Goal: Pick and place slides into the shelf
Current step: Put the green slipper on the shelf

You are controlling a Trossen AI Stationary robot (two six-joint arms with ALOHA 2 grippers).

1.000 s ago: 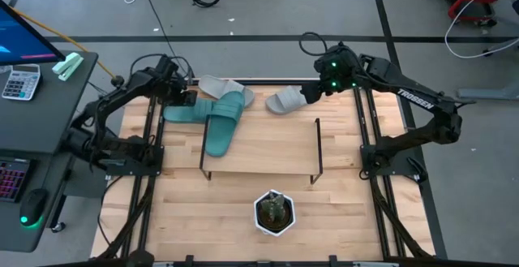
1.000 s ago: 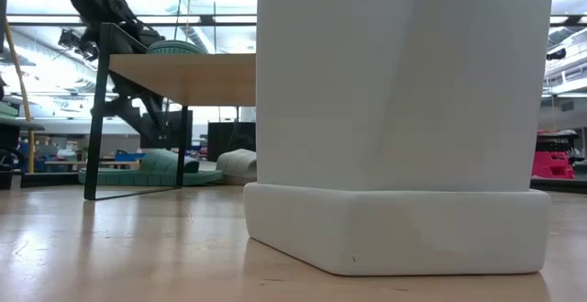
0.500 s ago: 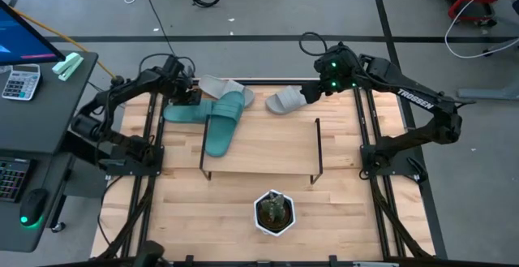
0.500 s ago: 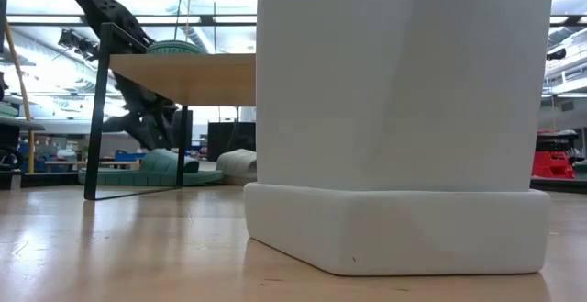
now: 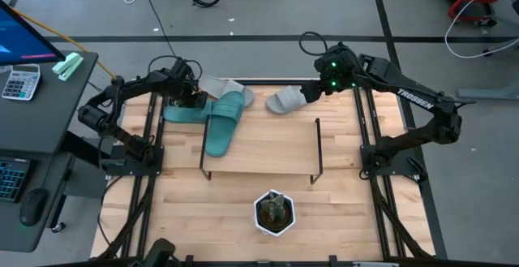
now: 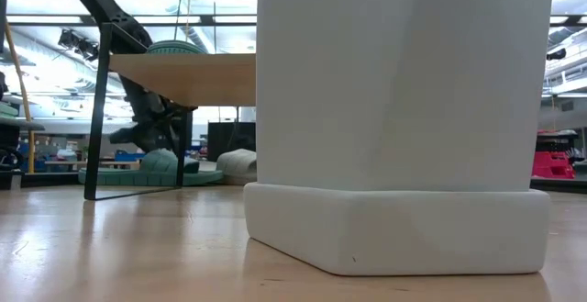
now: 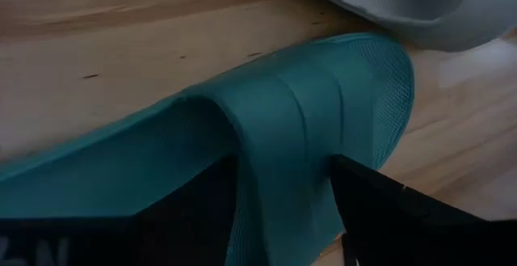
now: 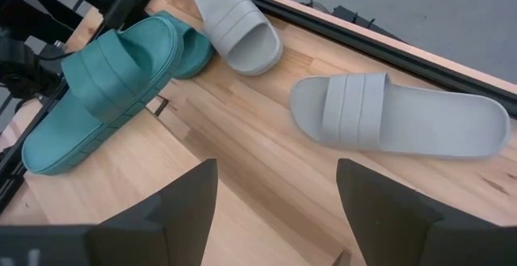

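- Slides: four lie at the far side of the worktop (image 5: 243, 210). One teal slide (image 5: 223, 121) rests with its heel end on the shelf (image 5: 268, 149) board and its toe end past the board's far left corner.
- The second teal slide (image 5: 185, 113) lies flat on the worktop, just left of the first and partly under it; the left wrist view shows its wide strap (image 7: 283, 128) between two dark fingers (image 7: 380, 209).
- One grey slide (image 5: 220, 87) lies just behind the teal pair, touching or overlapping them; the other grey slide (image 5: 285, 101) lies apart to the right, off the shelf.
- Shelf: a light board on thin black legs, mid-worktop, carrying only the one teal slide.
- Left gripper (image 5: 188, 98): low over the flat teal slide, jaws apart on either side of its strap; whether they press it I cannot tell.
- Right gripper (image 5: 318, 91): beside the lone grey slide, jaws apart, holding nothing.
- A white pot (image 5: 274, 212) with a small plant stands near the front edge and blocks most of the low view.
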